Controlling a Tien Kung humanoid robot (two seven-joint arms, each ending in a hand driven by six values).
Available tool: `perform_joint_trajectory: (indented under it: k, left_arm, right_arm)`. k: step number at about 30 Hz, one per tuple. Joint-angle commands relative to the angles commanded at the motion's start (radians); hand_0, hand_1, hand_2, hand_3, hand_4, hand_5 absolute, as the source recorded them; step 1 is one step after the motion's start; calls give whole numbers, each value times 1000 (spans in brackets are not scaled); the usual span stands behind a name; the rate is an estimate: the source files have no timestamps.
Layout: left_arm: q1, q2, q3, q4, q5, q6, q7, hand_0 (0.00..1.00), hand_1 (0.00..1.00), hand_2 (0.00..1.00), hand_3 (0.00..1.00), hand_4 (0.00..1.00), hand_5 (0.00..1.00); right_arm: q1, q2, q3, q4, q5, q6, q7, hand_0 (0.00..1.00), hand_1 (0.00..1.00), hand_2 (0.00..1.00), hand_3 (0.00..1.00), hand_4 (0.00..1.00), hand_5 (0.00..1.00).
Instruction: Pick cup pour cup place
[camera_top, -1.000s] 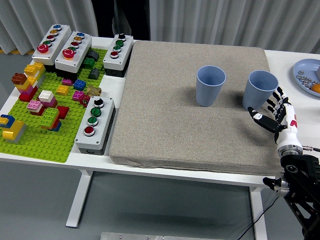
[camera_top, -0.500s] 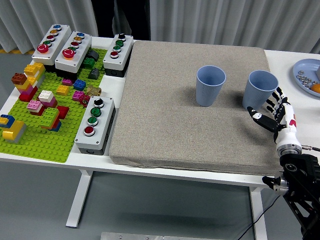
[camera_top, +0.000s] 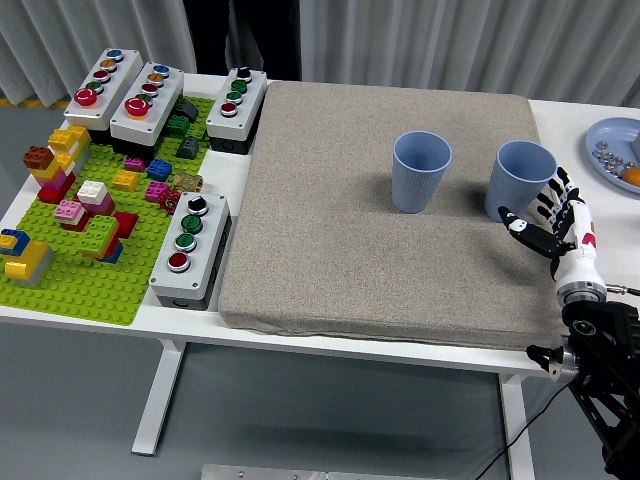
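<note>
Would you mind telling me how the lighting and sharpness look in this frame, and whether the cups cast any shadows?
Head view: even, soft light with no glare; both cups, left and right, sharp, each casting only a faint shadow at its base on the grey mat; right hand in focus, open beside the right cup; no motion blur.

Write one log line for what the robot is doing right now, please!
phase: reaching | right robot hand: open, beside right cup, not gripping | left cup: upright on mat | left robot hand: unseen

The plate (camera_top: 612, 150) is cut off by the right edge.
</note>
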Motion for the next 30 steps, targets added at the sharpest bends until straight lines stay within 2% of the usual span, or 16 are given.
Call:
perform_joint_trajectory:
  k: [30]
  left_arm:
    - [-10,-1,6,0,0,-1,0,759,802,837,758,502,950]
  right_arm:
    - [33,10,-4,-38,0,13,-6,874,846,930,965,858,203]
